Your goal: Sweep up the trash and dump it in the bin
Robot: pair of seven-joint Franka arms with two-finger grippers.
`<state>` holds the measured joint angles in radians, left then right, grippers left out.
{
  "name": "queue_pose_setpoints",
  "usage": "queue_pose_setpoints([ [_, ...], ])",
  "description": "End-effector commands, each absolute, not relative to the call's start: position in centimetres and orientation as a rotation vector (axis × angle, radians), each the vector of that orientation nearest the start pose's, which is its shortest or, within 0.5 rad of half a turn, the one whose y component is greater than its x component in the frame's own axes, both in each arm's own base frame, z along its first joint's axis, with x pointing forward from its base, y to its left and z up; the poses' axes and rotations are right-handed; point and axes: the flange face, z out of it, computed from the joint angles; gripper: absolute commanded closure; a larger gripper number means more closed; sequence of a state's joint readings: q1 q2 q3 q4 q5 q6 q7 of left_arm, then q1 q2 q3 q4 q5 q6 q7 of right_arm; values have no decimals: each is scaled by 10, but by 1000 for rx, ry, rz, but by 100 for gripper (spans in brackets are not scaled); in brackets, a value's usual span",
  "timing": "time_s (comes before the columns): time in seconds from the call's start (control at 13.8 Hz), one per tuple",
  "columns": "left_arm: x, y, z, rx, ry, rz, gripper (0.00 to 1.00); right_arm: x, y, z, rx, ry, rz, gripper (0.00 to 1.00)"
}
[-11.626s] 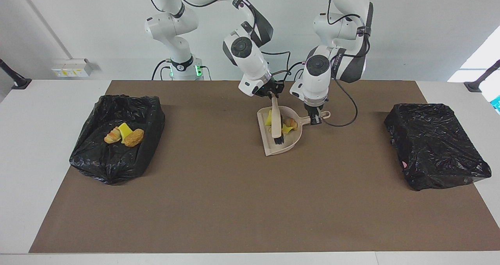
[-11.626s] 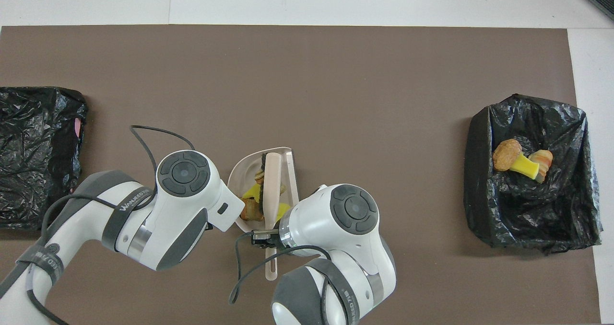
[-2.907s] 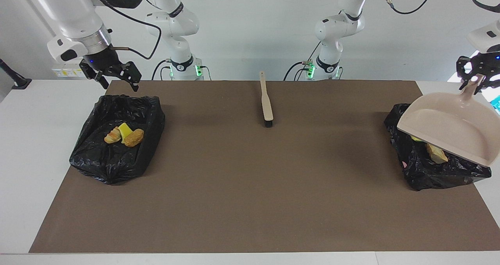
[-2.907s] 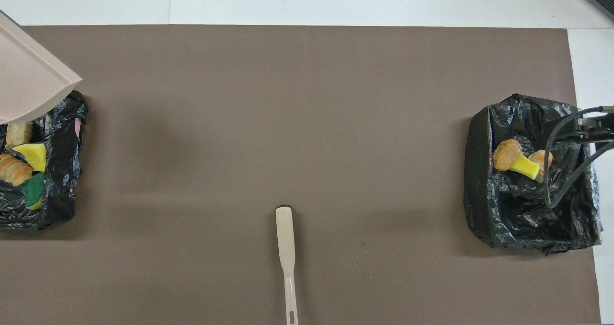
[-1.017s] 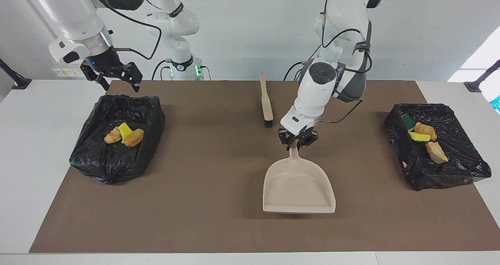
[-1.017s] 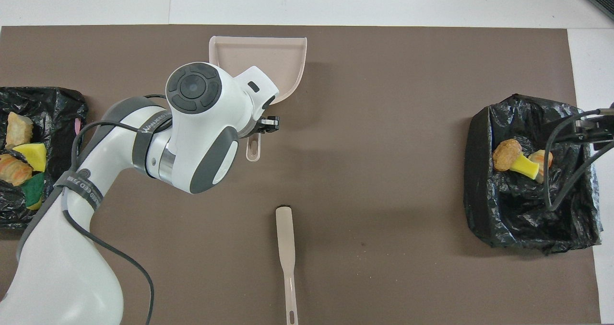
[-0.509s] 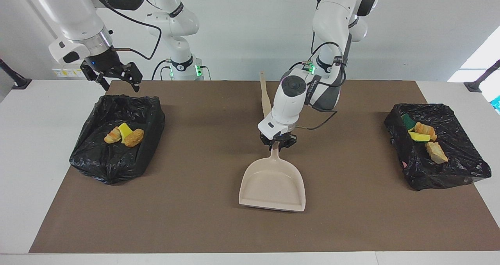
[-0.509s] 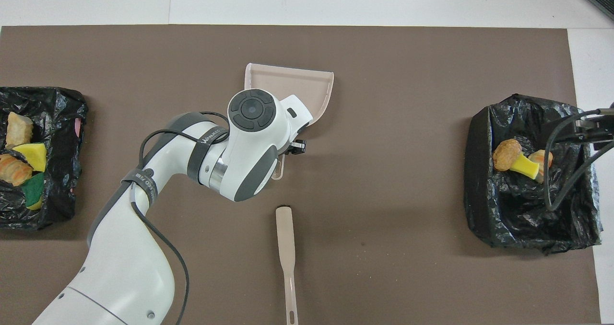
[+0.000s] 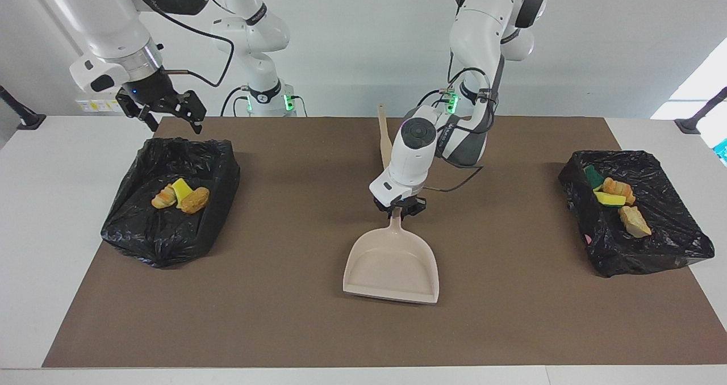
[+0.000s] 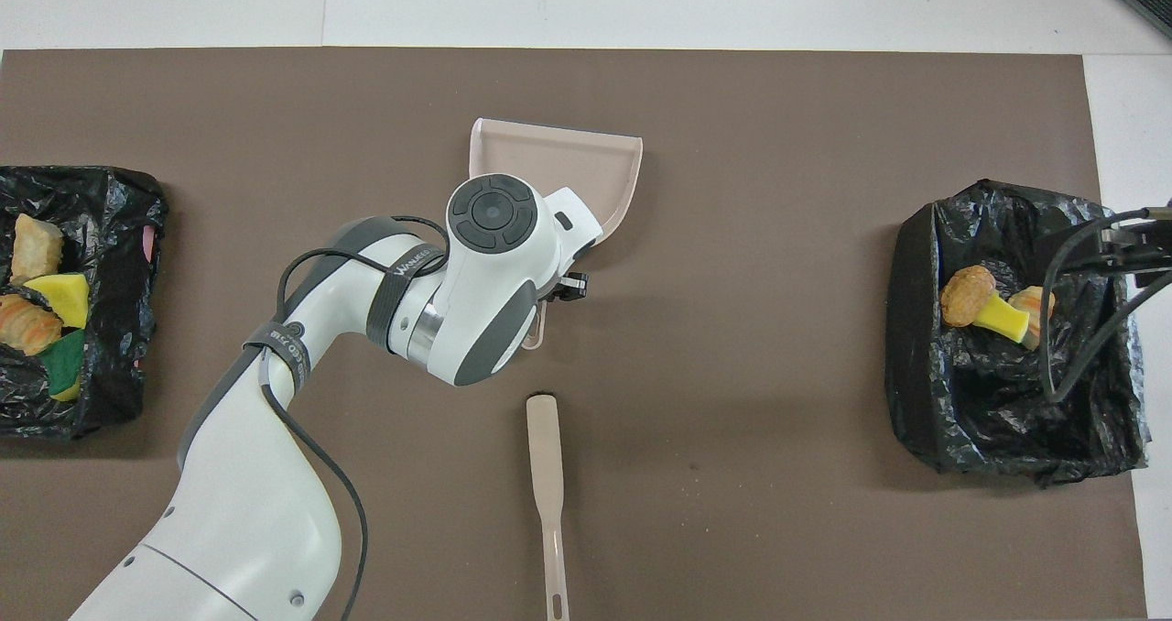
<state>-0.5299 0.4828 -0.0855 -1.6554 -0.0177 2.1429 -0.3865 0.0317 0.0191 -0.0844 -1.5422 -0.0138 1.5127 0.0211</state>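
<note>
I am counting two arms, two black-lined bins, one brush and one dustpan on the brown mat (image 9: 295,328).

Nearest the robots, the single beige brush (image 10: 546,474) is lying flat on the mat with its handle end toward the arms and its bristle end pointing away from them.

Just farther out, the left gripper (image 9: 398,206) is clamping the dustpan's handle, its fingertips pinched narrow around it. The one beige dustpan (image 9: 392,268) is stretching away from the robots at mid-table, its open mouth at the farthest end and its pan bare; I cannot tell whether its lip is touching the mat.

Toward the left arm's end, one bin (image 9: 659,249) is holding four pieces of trash (image 9: 618,191): a green-backed sponge chunk, a yellow sponge chunk, a croissant-like piece and a paler pastry chunk.

Toward the right arm's end, the other bin (image 9: 164,243) is holding three bits (image 9: 180,195): two golden-brown pastry pieces with one yellow sponge chunk between them. That is making seven pieces in all, every one in a bin.

The right gripper (image 9: 170,112) is waiting in the air over that bin, its pincer spread wide and gripping nothing.
</note>
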Motion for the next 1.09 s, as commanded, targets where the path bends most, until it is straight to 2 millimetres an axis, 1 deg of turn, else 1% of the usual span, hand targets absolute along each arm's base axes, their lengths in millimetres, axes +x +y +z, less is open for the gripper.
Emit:
queue_pose_setpoints([
  [0.0,549,-383,342,-3155,311,97,100,548,-32,624,-3142,101,44,0],
  [0.07,549,-382,347,-3158,304,91,100,549,-32,624,-3142,101,46,0],
  [0.15,550,-382,350,-3167,291,73,91,549,-32,624,-3142,101,46,0],
  [0.22,553,-382,352,-3181,232,52,63,548,-32,624,-3142,101,44,0],
  [0.29,556,-384,353,-3200,107,20,1,548,-33,624,-3141,104,44,0],
  [0.36,557,-384,356,-3208,-50,8,0,549,-33,624,-3142,101,46,0],
  [0.44,558,-382,359,-3206,-164,8,0,549,-33,624,-3142,101,46,0],
  [0.58,561,-376,364,-3207,-201,-1,0,548,-33,624,-3141,101,44,0],
  [0.65,565,-368,366,-3202,-198,-5,0,549,-33,624,-3142,101,46,0],
  [0.94,595,-308,396,-3198,-340,-57,0,549,-32,624,-3142,99,46,0],
  [1.02,602,-290,404,-3191,-364,-69,0,548,-32,624,-3142,99,44,0],
])
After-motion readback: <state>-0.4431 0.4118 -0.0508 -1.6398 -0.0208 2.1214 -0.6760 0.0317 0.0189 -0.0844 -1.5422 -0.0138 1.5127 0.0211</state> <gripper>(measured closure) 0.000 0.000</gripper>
